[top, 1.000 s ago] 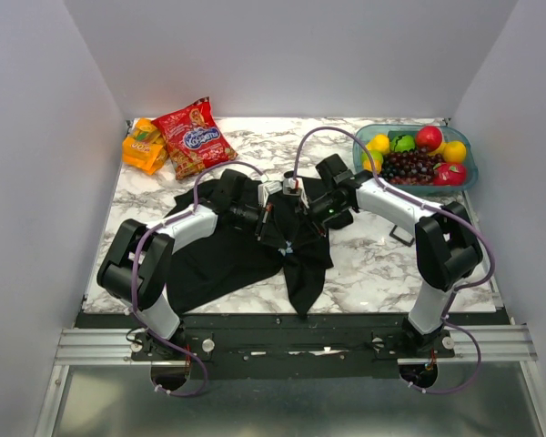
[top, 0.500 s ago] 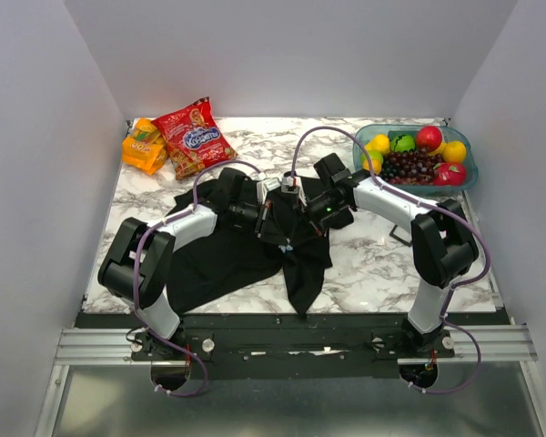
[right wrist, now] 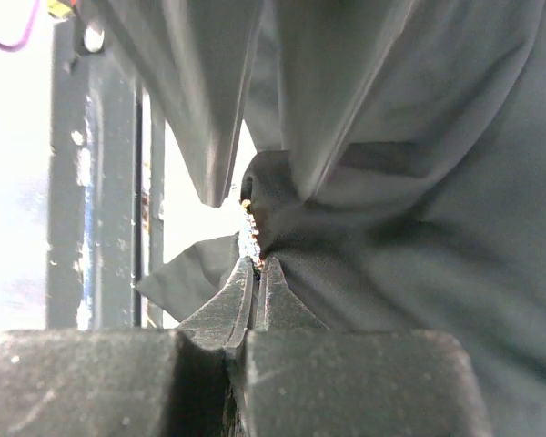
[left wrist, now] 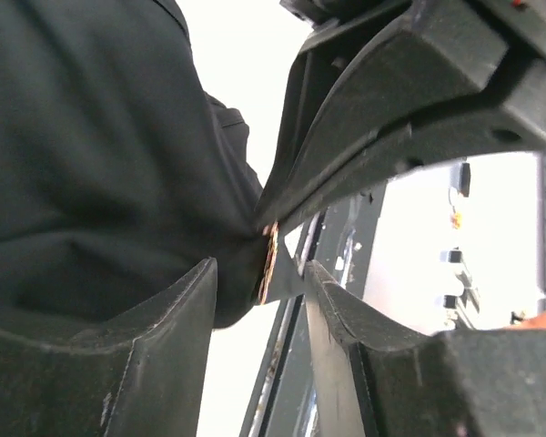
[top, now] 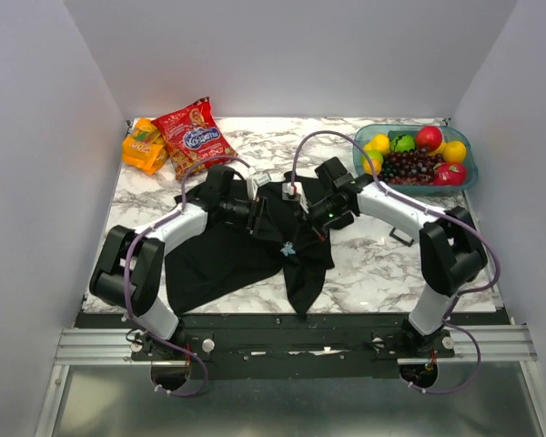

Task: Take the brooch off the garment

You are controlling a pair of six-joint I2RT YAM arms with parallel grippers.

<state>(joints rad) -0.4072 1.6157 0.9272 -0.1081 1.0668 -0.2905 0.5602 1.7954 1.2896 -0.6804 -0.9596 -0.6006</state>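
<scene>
The black garment [top: 218, 264] lies crumpled on the marble table, with one fold lifted between my two grippers. The brooch [top: 288, 247] glints pale on that fold. In the right wrist view my right gripper [right wrist: 255, 264] is shut on the lower edge of the brooch [right wrist: 249, 235], the garment [right wrist: 419, 182] bunched behind it. In the left wrist view my left gripper [left wrist: 262, 269] stands open around the edge-on brooch [left wrist: 268, 264], touching neither it nor the garment [left wrist: 91, 137]. The right gripper's fingers [left wrist: 391, 100] come in from the upper right. From above, the left gripper [top: 271, 229] and right gripper [top: 296, 235] meet over the fold.
A teal bowl [top: 469, 168] of toy fruit stands at the back right. A red snack bag [top: 193, 137] and an orange packet [top: 144, 146] lie at the back left. A small black tray [top: 400, 237] sits right of the garment.
My left gripper has opened and let go of the fold, and its arm has drawn back slightly to the left. My right gripper has closed on the brooch.
</scene>
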